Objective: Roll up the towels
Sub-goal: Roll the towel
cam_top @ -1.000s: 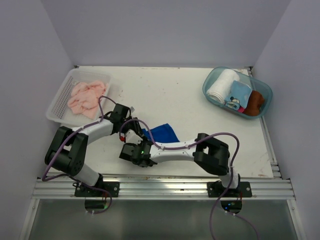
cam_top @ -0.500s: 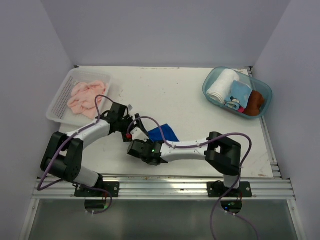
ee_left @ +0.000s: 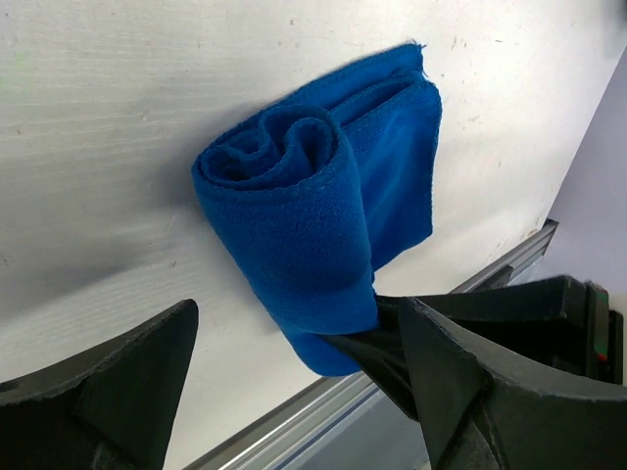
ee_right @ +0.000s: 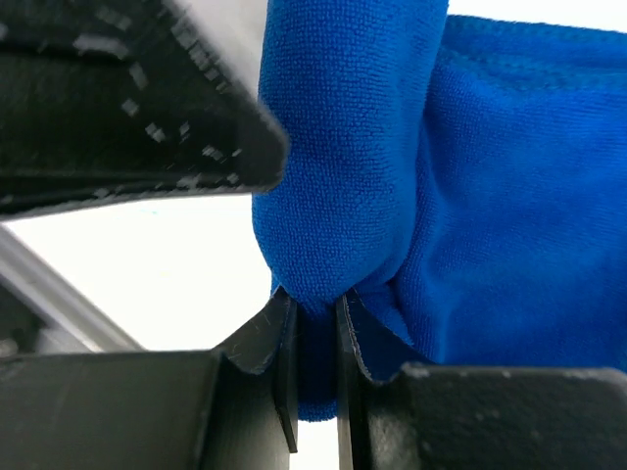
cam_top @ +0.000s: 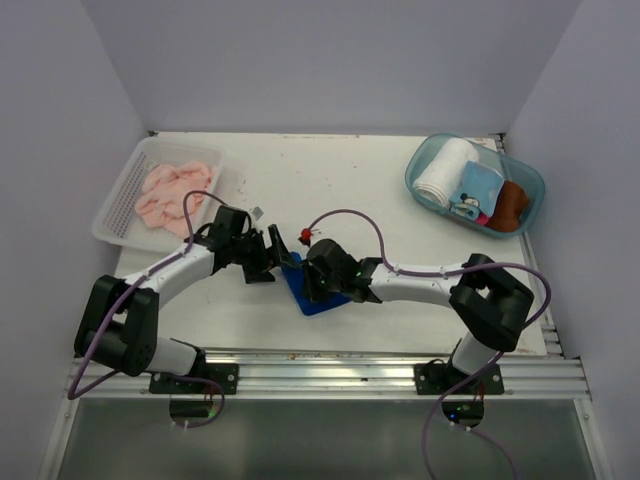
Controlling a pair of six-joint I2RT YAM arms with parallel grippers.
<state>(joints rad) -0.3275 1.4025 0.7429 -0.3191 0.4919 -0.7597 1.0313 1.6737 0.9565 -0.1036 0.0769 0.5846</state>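
A white table (cam_top: 340,180) fills the scene, its surface matte and faintly scuffed, with small dark specks. Plain pale lavender-grey walls close it in: a back wall (cam_top: 330,60), a left wall (cam_top: 50,130) and a right wall (cam_top: 600,150). An aluminium rail (cam_top: 330,375) runs along the near edge, above a dull grey panel (cam_top: 320,440). The light is soft and even.

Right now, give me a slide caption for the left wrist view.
Left gripper, jaws open, faces the partly rolled blue towel pinched by the right gripper.
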